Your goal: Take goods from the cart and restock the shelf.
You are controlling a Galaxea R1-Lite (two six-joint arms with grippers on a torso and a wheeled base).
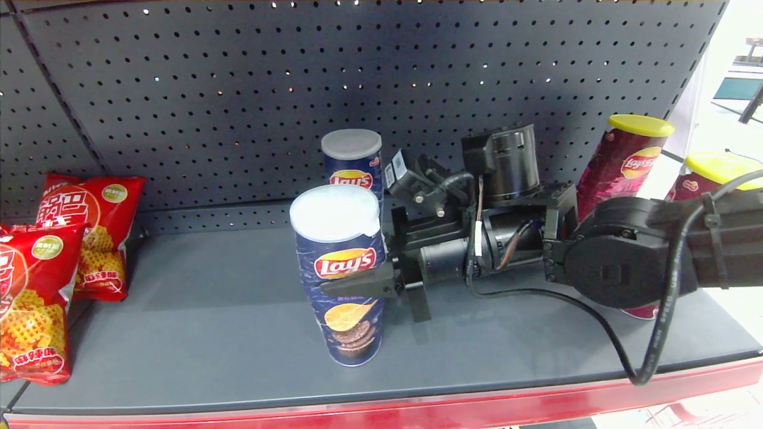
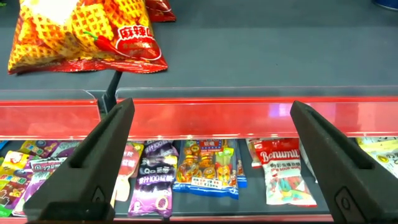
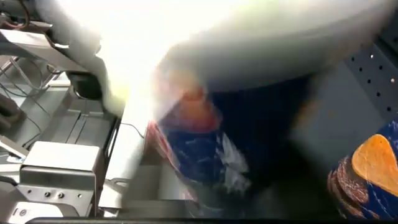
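Where clamped by right gripper, front can upright on shelf, second can just behind. Red cans at right end, chip bags at left. Left gripper spread wide, facing shelf lip.

Head view down onto shelf; wrists close.

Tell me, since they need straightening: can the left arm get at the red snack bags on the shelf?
Probably yes: the left gripper is open and empty before the shelf edge, a red snack bag just beyond, nothing between.
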